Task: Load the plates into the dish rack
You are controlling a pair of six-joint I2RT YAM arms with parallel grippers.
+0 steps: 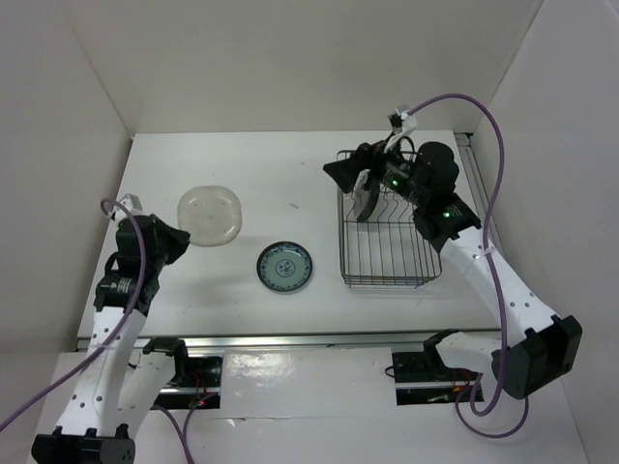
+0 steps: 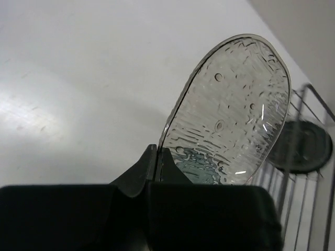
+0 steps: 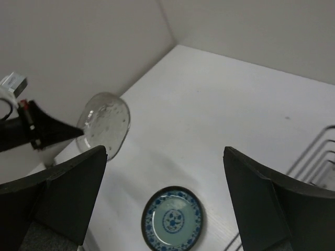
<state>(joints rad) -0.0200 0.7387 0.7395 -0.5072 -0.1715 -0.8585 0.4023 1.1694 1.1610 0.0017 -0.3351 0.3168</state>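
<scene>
The left claw [image 2: 157, 159] was pinched tight on the rim of the clear rounded-square plate [image 2: 230, 115], gripping it at its near edge. The plate sat tilted over the left part of the white desk [image 1: 290, 174]; whether its far edge touched the surface could not be told. The round blue-and-white patterned plate [image 1: 284, 266] lay flat on the desk, between the clear plate and the dish rack [image 1: 387, 282], apart from both. The dark wire rack stood on the right side of the desk, and a glossy black round plate [image 2: 301, 146] stood upright on edge inside it. The right claw [image 3: 165, 154] hung over the rack's far left corner with its fingers [image 3: 68, 193] spread wide, gripping nothing. A small white block [image 3: 11, 83] on the left wrist was too small to read.
</scene>
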